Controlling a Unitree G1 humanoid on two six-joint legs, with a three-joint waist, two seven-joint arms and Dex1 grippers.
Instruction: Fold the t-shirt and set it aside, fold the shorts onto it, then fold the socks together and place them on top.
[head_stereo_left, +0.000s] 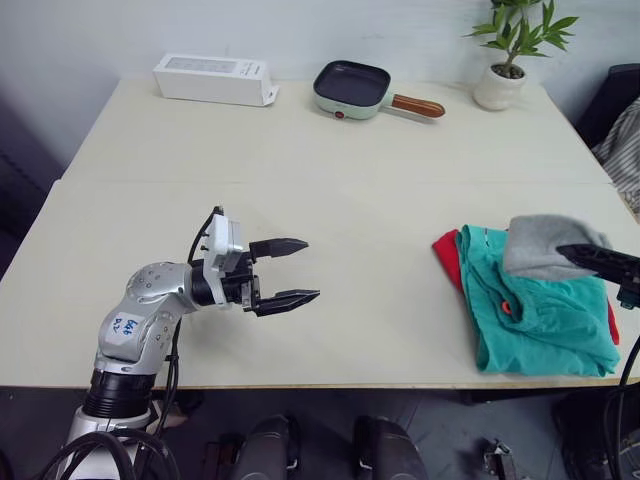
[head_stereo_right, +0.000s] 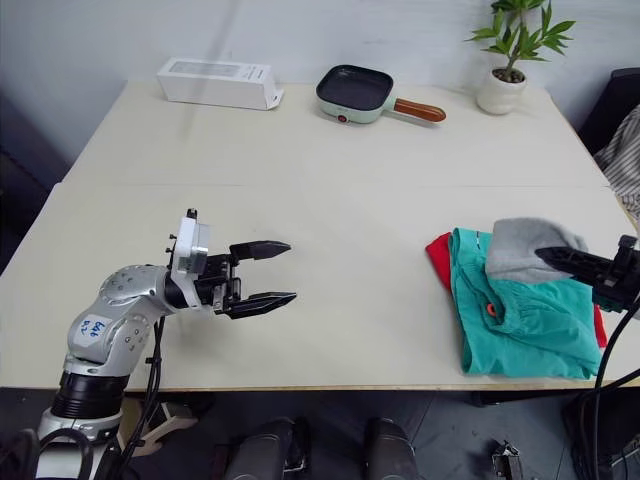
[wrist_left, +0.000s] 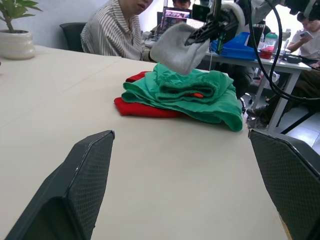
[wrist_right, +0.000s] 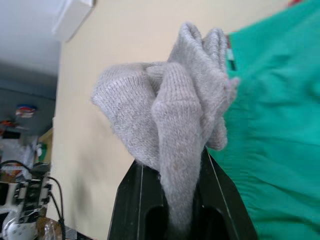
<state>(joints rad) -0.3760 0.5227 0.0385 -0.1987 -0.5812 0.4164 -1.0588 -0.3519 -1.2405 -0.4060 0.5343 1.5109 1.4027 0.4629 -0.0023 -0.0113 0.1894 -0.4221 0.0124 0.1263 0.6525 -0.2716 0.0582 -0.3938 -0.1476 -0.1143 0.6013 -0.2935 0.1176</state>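
Our right hand (head_stereo_right: 560, 260) grips the socks (head_stereo_left: 540, 245) above the shorts (head_stereo_left: 545, 320) and t-shirt (head_stereo_left: 448, 252), stacked at 3 o'clock, ready for placing; our left hand (head_stereo_left: 290, 272) idles released.

1. The left arm (head_stereo_left: 150, 310) has rounded silver joint housings with a white label bearing blue handwriting, illegible.
2. Black cables run along it.
3. The left gripper (head_stereo_left: 287, 272) has black, pointed fingers (wrist_left: 80, 190), apparently mesh-textured.
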